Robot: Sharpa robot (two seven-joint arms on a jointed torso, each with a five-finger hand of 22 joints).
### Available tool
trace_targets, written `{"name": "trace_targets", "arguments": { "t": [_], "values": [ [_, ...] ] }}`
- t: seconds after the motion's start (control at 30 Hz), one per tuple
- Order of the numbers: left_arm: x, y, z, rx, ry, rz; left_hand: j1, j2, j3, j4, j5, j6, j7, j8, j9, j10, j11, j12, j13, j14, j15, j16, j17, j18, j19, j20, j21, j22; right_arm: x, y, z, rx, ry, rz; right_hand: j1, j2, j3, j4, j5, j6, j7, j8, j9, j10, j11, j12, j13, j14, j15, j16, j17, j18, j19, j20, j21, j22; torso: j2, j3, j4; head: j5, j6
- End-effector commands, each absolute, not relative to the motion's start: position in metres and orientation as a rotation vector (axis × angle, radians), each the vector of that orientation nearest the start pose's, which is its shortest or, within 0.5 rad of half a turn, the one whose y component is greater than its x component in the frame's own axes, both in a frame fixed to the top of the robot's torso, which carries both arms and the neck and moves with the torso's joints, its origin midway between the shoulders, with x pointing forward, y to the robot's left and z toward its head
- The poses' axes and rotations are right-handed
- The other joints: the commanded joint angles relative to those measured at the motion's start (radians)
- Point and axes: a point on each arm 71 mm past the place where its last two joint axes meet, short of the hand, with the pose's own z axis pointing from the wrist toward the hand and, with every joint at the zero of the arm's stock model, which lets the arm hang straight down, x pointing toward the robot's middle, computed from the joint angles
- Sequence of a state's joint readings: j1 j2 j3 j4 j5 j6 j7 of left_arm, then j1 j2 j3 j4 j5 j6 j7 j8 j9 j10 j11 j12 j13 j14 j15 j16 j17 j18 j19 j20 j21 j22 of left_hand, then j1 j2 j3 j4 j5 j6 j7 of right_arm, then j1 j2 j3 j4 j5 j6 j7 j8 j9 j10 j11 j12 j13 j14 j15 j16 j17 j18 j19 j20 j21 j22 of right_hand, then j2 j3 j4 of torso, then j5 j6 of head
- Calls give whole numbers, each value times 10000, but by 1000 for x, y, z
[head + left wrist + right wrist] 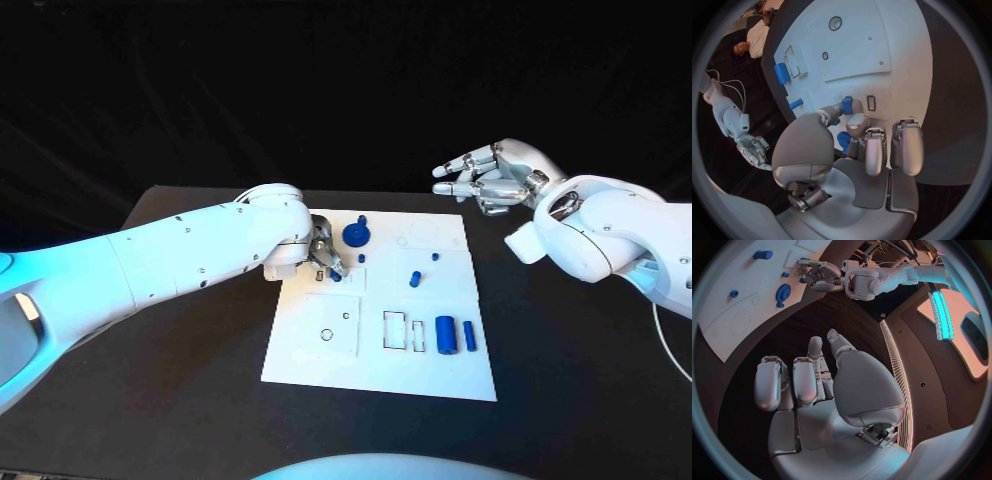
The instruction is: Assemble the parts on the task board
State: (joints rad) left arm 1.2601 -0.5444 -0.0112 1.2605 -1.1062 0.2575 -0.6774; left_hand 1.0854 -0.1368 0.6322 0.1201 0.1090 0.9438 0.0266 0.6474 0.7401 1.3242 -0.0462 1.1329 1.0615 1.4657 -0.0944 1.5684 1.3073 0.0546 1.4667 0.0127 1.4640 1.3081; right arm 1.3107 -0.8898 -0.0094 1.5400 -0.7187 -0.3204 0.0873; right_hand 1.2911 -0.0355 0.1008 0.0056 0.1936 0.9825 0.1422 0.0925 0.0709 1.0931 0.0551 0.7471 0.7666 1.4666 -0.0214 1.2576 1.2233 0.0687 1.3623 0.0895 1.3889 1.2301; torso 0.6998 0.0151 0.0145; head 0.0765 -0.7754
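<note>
Peg pinched over the white board

A small blue peg (847,105) is pinched in the fingertips of the left hand (320,255) at the left side of the task board (433,375). Just beside it, a round blue gear (355,235) is seen on the board's far part. Two blue pegs (415,278) are stood near the middle. A fat blue cylinder (446,335) and a thin blue bar (469,336) are laid side by side near the front right. The right hand (488,178) is held above the black table (188,400), off the far right corner, fingers loosely apart, with nothing in it.
</note>
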Motion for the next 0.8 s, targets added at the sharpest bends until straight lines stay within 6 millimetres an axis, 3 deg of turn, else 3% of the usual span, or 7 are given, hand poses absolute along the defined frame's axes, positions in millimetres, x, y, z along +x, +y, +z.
{"name": "trace_targets", "arguments": {
  "t": [0.03,0.33,0.8],
  "values": [
    [523,144,-218,-875,24196,-2154,-161,-4,-210,63,0,75,-74,-57,-15,40,-12,63,1,1051,-94,24,2635,-181,420,-51,49,1095,502,-218,-118,4076,15992,11256,0,36,-71,4,50,-25,44,5,-11,-64,30,-57,-16,295,32,-64,-25,99,-55,6,-55,-30,-6,3,16,-36,-14],
    [524,144,-219,-875,24218,-2122,-629,9,-939,386,-13,250,-81,-138,-74,65,-19,29,-39,1051,-102,24,2635,-186,428,-65,53,1120,502,-217,-117,3970,16023,11358,-39,13,-131,27,65,-52,54,-4,-14,-104,44,-79,-45,274,44,-111,-60,116,-108,12,-107,-111,-7,-1,20,-46,-27],
    [524,145,-219,-960,24181,-2065,-1273,-73,-3167,1152,-120,426,-101,-260,-114,113,-29,35,-46,1051,-113,24,2635,-208,468,-76,107,1234,502,-218,-117,3944,15975,11367,-159,-1,-273,116,106,-105,73,-19,-17,-148,70,-91,-91,212,68,-287,-221,154,-228,32,-225,-292,-9,-2,19,-45,-21]
  ]
}}
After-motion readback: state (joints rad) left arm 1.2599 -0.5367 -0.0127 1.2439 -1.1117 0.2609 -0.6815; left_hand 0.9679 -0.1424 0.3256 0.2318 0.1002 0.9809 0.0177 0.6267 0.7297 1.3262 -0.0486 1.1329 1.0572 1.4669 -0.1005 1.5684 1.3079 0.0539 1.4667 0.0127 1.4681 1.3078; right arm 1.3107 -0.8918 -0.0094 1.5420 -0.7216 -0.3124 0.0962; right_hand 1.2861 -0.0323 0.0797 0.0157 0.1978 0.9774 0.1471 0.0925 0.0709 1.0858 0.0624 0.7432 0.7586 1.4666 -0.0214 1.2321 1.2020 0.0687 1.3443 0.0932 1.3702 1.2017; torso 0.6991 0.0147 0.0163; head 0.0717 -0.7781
